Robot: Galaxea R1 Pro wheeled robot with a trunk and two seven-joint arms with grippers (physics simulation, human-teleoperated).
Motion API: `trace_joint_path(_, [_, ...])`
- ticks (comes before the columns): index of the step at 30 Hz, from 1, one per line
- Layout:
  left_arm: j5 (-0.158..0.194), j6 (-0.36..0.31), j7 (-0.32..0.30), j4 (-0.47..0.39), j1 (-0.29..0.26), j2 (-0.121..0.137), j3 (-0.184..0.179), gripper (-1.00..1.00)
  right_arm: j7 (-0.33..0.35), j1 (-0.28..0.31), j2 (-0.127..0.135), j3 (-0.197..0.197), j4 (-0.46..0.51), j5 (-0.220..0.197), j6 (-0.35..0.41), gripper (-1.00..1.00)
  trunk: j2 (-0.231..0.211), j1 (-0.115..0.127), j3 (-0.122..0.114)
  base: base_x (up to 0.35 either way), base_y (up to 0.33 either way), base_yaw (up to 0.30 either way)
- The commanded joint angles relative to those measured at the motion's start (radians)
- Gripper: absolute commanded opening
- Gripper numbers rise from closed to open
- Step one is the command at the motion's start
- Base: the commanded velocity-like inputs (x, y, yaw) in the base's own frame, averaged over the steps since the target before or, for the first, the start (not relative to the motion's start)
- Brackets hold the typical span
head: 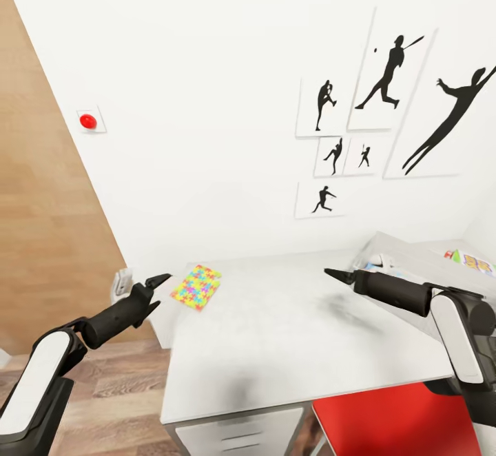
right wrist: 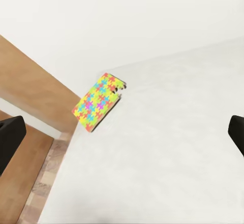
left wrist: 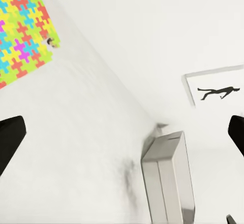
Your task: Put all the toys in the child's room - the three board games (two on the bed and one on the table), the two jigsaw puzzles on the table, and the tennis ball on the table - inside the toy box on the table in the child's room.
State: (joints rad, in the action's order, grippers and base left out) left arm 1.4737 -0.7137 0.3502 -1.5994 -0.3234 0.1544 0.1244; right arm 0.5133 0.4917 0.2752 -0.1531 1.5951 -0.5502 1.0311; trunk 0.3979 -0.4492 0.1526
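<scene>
Nearest the robot, both arms reach out low over the near end of the table (head: 289, 346). The left tool (head: 153, 284) hangs just off the table's left edge with its fingers spread and nothing between them; the right tool (head: 339, 275) sits above the bare middle of the top, and the right wrist view shows its fingers wide apart and empty too. Just beyond the left tool, the jigsaw puzzle (head: 196, 286) lies flat at the table's far left corner, one side reaching the edge or slightly past it. It looks thin, light and fairly stiff, likely slick on the smooth top, so a pinch from above would find little to bite on. The better hold is probably across its thickness at the side by the table edge. Farther right, the toy box (head: 386, 253) stands by the wall, with colourful printed boxes (head: 474, 260) beyond it, too cropped to identify. Black silhouette pictures (head: 386, 98) hang behind.
</scene>
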Motion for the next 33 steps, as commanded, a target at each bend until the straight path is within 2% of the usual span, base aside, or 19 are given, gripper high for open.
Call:
trace_joint_path(1, [0.010, -0.003, 0.008, 0.000, 0.000, 0.001, 0.003, 1.00, 0.008, 0.002, -0.001, -0.001, -0.001, 0.007, 0.004, 1.00, 0.002, -0.001, 0.002, 0.119, 0.225, 0.000])
trace_joint_path(11, [0.006, -0.003, -0.011, 0.016, 0.004, 0.011, 0.008, 1.00, 0.006, 0.005, -0.003, 0.004, -0.019, 0.008, 0.006, 1.00, 0.002, -0.001, 0.002, 0.136, 0.247, 0.000])
trace_joint_path(18, [0.001, -0.001, -0.097, 0.090, 0.006, 0.040, 0.008, 1.00, 0.005, 0.015, -0.004, 0.032, -0.061, 0.007, 0.008, 1.00, 0.002, -0.001, 0.002, 0.154, 0.263, 0.000])
trace_joint_path(20, [-0.013, -0.001, -0.127, 0.123, 0.006, 0.044, 0.006, 1.00, 0.005, 0.021, -0.003, 0.036, -0.074, 0.007, 0.009, 1.00, 0.002, -0.001, 0.002, 0.159, 0.269, 0.000])
trace_joint_path(23, [-0.053, 0.000, -0.178, 0.169, 0.006, 0.048, 0.005, 1.00, 0.005, 0.030, -0.003, 0.041, -0.095, 0.007, 0.009, 1.00, 0.002, -0.001, 0.002, 0.160, 0.271, 0.000])
trace_joint_path(24, [-0.053, 0.000, -0.178, 0.169, 0.006, 0.048, 0.005, 1.00, 0.005, 0.030, -0.003, 0.041, -0.095, 0.007, 0.009, 1.00, 0.002, -0.001, 0.002, 0.161, 0.272, 0.000])
trace_joint_path(27, [-0.099, 0.005, -0.236, 0.199, 0.006, 0.050, 0.004, 1.00, 0.005, 0.037, -0.003, 0.043, -0.109, 0.008, 0.010, 1.00, 0.002, -0.001, 0.002, 0.158, 0.266, 0.000])
trace_joint_path(28, [-0.099, 0.005, -0.236, 0.199, 0.006, 0.050, 0.004, 1.00, 0.005, 0.037, -0.003, 0.043, -0.109, 0.008, 0.010, 1.00, 0.002, -0.001, 0.002, 0.151, 0.254, 0.000])
trace_joint_path(31, [-0.137, 0.007, -0.284, 0.218, 0.010, 0.049, 0.001, 1.00, 0.005, 0.042, -0.003, 0.044, -0.118, 0.008, 0.012, 1.00, 0.002, -0.001, 0.002, 0.107, 0.179, 0.000])
trace_joint_path(33, [-0.147, 0.007, -0.297, 0.225, 0.011, 0.048, -0.001, 1.00, 0.005, 0.043, -0.003, 0.045, -0.120, 0.008, 0.012, 1.00, 0.002, -0.001, 0.002, 0.076, 0.127, 0.000])
